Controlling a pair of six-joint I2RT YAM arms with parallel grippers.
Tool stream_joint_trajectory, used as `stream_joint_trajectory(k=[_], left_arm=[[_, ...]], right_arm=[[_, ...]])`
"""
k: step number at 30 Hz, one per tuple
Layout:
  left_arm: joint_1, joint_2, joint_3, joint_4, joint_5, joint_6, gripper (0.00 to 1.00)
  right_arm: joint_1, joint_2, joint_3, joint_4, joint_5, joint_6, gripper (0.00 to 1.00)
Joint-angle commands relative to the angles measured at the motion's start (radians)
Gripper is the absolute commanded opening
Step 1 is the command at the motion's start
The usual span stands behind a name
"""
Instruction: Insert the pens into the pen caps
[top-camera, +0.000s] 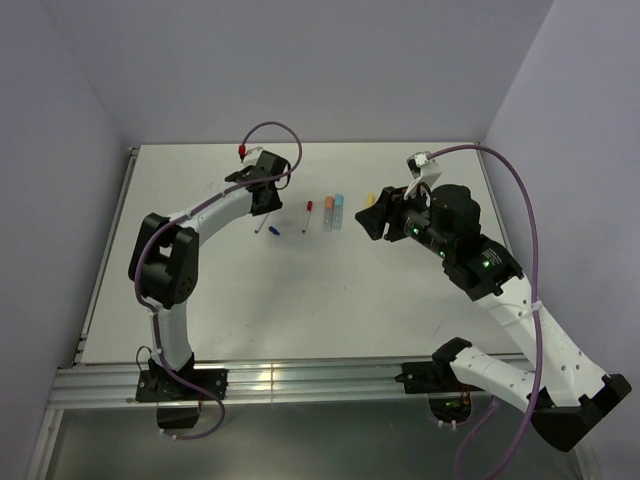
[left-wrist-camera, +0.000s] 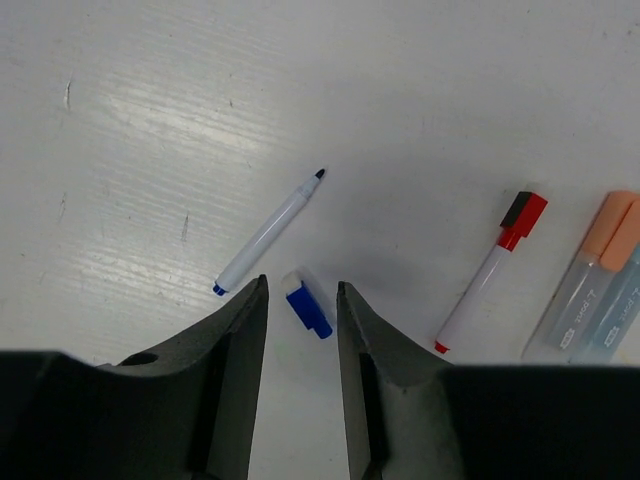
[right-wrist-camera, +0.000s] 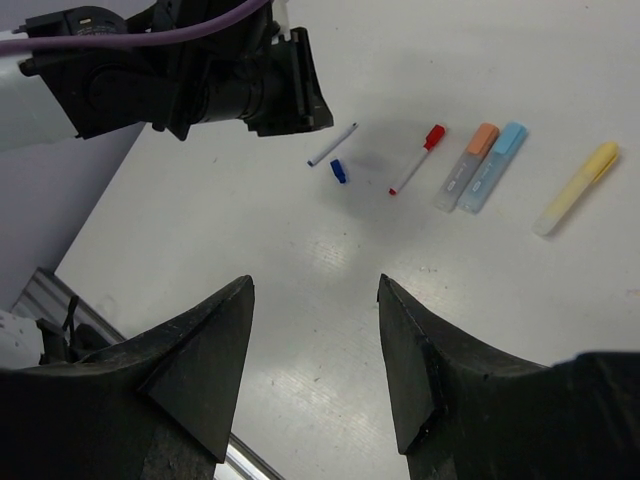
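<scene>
- Where the overhead view looks down, my left gripper (top-camera: 266, 207) hangs over the thin white pen (top-camera: 262, 226) and the short dark blue plastic cap (top-camera: 275, 232), both too small to read. My right gripper (top-camera: 374, 224) hides most of the pale yellow highlighter (top-camera: 368, 201).
- Left wrist: my matte black fingers (left-wrist-camera: 240, 340) stand narrowly apart, holding nothing. The cap lies on the scuffed white table (left-wrist-camera: 150, 120) in the gap between their tips. The frame edge crops the translucent light blue highlighter (left-wrist-camera: 625, 300).
- Right wrist: my jaws gape wide and empty, well apart from the pens.
</scene>
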Motion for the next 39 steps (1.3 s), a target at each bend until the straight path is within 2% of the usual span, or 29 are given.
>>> stream_joint_trajectory(k=[1, 8, 15, 17, 29, 32, 39], left_arm=[[0.011, 0.045, 0.085, 0.002, -0.008, 0.013, 0.38], [0.047, 0.125, 0.168, -0.006, 0.084, 0.222, 0.38], [0.066, 0.135, 0.139, 0.028, 0.138, 0.348, 0.47], [0.064, 0.155, 0.149, 0.028, 0.159, 0.384, 0.46], [0.1, 0.241, 0.175, 0.042, 0.223, 0.42, 0.45], [0.106, 0.256, 0.179, 0.04, 0.236, 0.421, 0.44], [0.109, 0.271, 0.153, 0.034, 0.254, 0.397, 0.32]], right_arm=[[-0.004, -0.001, 0.004, 0.009, 0.008, -0.002, 0.6], [-0.004, -0.006, 0.01, 0.003, 0.014, -0.002, 0.6], [-0.004, -0.008, 0.007, 0.002, 0.013, -0.001, 0.6], [-0.004, -0.011, 0.007, 0.003, 0.014, -0.002, 0.6], [-0.004, -0.009, 0.007, -0.001, 0.023, -0.002, 0.6], [-0.003, -0.006, 0.007, -0.003, 0.025, -0.002, 0.57], [-0.004, -0.001, 0.007, -0.003, 0.019, 0.001, 0.54]])
